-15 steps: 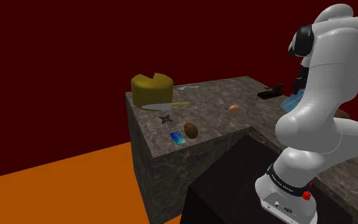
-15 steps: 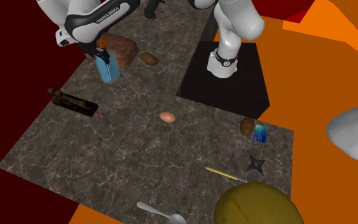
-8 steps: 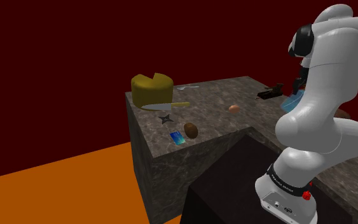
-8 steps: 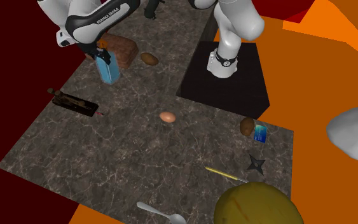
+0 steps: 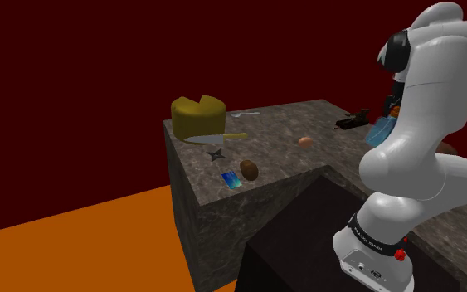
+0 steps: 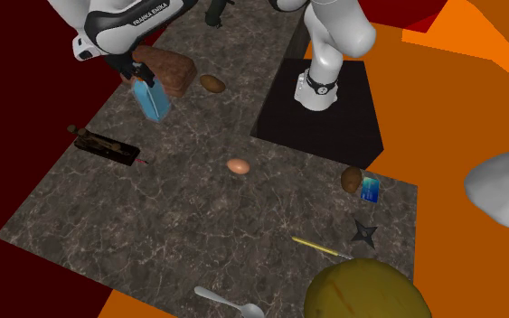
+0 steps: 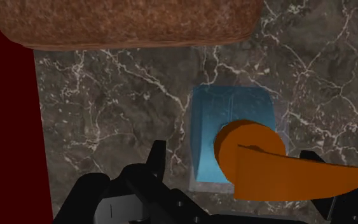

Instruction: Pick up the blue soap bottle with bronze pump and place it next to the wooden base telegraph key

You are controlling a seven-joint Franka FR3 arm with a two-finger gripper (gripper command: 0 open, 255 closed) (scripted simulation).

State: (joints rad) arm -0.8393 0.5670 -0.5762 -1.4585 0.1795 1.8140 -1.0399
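The blue soap bottle (image 6: 153,101) with its orange-bronze pump (image 7: 266,168) stands on the dark marble counter (image 6: 198,217), a short way from the telegraph key (image 6: 106,144) on its dark base. My gripper (image 6: 140,72) hovers just above the bottle. In the wrist view my gripper (image 7: 233,154) is open, its fingers (image 7: 156,158) apart on either side of the bottle (image 7: 231,118) without touching it. From the shoulder view the bottle (image 5: 379,133) peeks out behind the arm, close to the telegraph key (image 5: 354,122).
A brown loaf-like block (image 6: 166,68) lies right behind the bottle, a brown oval (image 6: 212,83) beside it. An egg (image 6: 238,166) sits mid-counter. Far off are a small blue card (image 6: 370,190), a black star (image 6: 363,233), a spoon (image 6: 228,303) and a yellow cheese wheel (image 6: 365,289).
The fingers have opened and let go of the bottle, which now stands on the counter. The hand has lifted a little off it, toward the second exterior view's upper left.
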